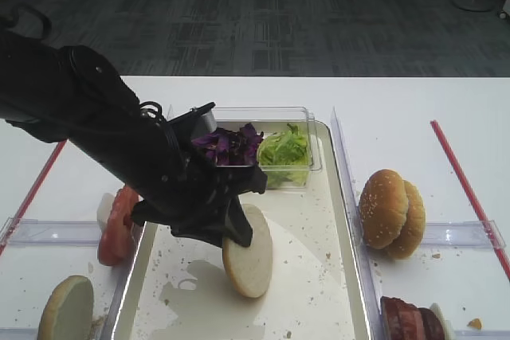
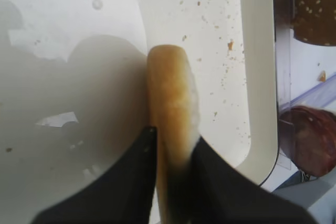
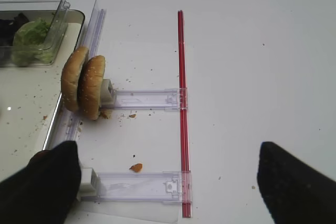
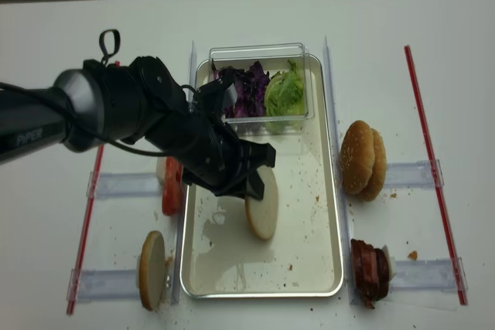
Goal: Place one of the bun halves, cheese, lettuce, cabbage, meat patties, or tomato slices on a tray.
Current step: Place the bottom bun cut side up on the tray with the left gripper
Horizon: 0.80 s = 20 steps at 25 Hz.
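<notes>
My left gripper (image 1: pixel 235 232) (image 4: pixel 251 187) (image 2: pixel 173 140) is shut on a bun half (image 1: pixel 249 254) (image 4: pixel 263 205) (image 2: pixel 170 93). The bun stands on edge, a finger pressed on each face. It hangs over the middle of the tray (image 1: pixel 319 276) (image 4: pixel 309 253) (image 2: pixel 257 77), and I cannot tell if its lower edge touches the floor. Cabbage (image 1: pixel 229 145) (image 4: pixel 246 90) and lettuce (image 1: pixel 283 149) (image 4: pixel 285 92) lie in a clear box at the tray's far end. Tomato slices (image 1: pixel 118 224) (image 4: pixel 170 187) stand left of the tray, meat patties (image 1: pixel 406 320) (image 4: pixel 371 268) at its near right. My right gripper (image 3: pixel 165 148) is open over bare table.
Two sesame buns (image 1: pixel 392 212) (image 4: pixel 362 158) (image 3: pixel 84 82) stand on edge right of the tray. Another bun half (image 1: pixel 68 308) (image 4: pixel 151 268) stands at the near left. Clear plastic holders (image 3: pixel 142 184) and red strips (image 3: pixel 182 103) (image 4: pixel 424 129) lie on the white table.
</notes>
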### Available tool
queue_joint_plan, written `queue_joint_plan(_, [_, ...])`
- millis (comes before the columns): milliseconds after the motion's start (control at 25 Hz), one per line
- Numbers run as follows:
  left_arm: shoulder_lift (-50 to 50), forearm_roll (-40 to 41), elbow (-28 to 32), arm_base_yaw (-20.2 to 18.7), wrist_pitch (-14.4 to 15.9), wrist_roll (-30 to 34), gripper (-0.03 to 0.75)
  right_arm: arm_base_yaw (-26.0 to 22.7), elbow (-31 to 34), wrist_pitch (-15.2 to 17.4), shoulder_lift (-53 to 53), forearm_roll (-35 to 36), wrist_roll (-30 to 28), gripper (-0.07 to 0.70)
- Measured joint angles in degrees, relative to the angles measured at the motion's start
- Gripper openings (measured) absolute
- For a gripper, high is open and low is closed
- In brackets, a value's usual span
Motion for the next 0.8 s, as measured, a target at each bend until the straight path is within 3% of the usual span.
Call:
queue_joint_plan(240, [0.0,3.5,0.0,0.0,0.8,-2.9,0.366,0.0,0.0,0.0,0.0,0.0,0.0,0.692])
queue_joint_plan(320, [0.1,4.2,0.0,0.0,1.1,-3.3,0.409,0.0,0.0,0.0,0.0,0.0,0.0,0.692])
queue_joint_plan(800, [0.1,4.3,0.0,0.0,1.4,-3.6,0.438,0.0,0.0,0.0,0.0,0.0,0.0,0.692])
